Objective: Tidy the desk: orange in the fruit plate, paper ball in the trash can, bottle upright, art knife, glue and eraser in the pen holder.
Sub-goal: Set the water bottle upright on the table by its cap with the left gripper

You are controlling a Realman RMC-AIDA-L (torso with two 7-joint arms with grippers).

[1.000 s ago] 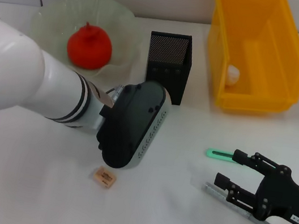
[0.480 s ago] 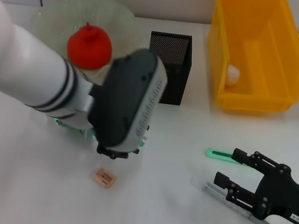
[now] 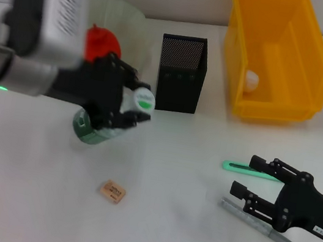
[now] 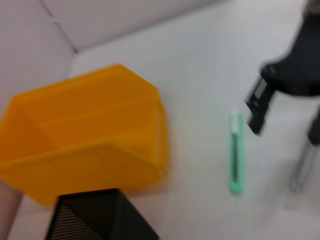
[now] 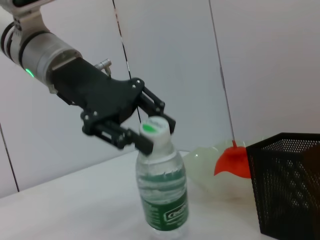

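While the left gripper point(image 3: 128, 104) pinches the cap of the clear green-labelled plastic bottle point(image 3: 107, 118), at 9 o'clock from the black mesh pen holder point(image 3: 181, 73), settling the base flat on the white surface point(image 3: 163, 221) before letting go seems wise. Left wrist view: no bottle, only blurred bin and knife. Right wrist view: the bottle stands nearly upright; the right gripper is open.
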